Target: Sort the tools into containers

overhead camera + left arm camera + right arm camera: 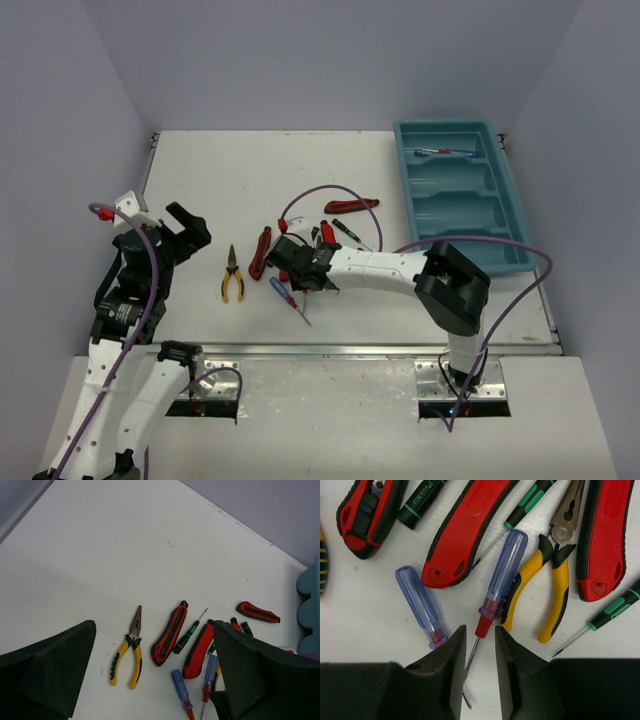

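The teal tray (505, 215) stands at the far right, and one screwdriver (445, 151) lies in its farthest compartment. The other tools lie loose mid-table. My right gripper (480, 635) is open and low over the pile. Its fingers straddle the metal shaft of a blue-handled screwdriver (502, 575) without touching it. A second blue screwdriver (417, 602), red knives (462, 530) and yellow pliers (550, 575) lie around it. My left gripper (154, 627) is open and empty, raised left of the pile, to the left of another pair of yellow pliers (127, 655).
A red knife (351, 206) lies apart behind the pile. Black-green screwdrivers (525, 502) are mixed among the knives. The right arm (450, 285) bends across in front of the tray. The tray's rim shows at the right edge of the left wrist view (310, 610).
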### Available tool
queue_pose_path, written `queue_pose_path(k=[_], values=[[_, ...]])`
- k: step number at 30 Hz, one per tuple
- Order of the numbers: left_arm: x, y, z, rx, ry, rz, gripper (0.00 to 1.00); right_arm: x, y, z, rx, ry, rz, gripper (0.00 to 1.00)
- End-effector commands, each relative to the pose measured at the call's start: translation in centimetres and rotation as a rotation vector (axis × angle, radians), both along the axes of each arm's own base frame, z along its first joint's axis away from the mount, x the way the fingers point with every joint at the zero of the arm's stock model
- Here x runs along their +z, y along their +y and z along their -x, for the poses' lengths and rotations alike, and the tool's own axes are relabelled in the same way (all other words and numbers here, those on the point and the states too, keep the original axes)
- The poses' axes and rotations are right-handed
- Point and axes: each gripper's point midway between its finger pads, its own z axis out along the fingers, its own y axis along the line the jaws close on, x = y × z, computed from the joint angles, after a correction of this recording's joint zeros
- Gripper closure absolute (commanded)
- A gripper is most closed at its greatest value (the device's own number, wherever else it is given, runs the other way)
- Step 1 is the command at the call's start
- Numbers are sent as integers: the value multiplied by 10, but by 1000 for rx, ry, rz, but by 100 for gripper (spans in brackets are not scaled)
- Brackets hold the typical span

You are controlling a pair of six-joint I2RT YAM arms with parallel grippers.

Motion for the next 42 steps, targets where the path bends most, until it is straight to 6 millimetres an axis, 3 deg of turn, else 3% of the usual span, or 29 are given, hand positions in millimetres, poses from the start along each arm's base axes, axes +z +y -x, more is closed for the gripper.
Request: queue_pose_path(k=[1, 8, 18, 27, 30, 36, 42], values=[[11, 1, -4, 2, -49, 3, 0, 2, 9, -15, -93, -35, -29, 70], [12, 0, -3, -6, -54, 5, 0, -22, 8, -2, -118, 21, -32, 70], [12, -3, -4, -18, -55, 9, 0, -34, -2, 9, -197, 32, -33, 70], [12, -3, -3, -21, -57, 10, 0, -60, -1, 16, -227, 91, -12, 77], [11, -4, -4, -22, -54, 10, 0, -63, -6, 15, -260, 80, 3, 85], [11, -5, -4, -27, -53, 10, 0, -42, -5, 9, -267, 36, -32, 97], [11, -4, -5, -26, -51, 9, 0, 1, 3, -4, -232, -48, -108, 100]])
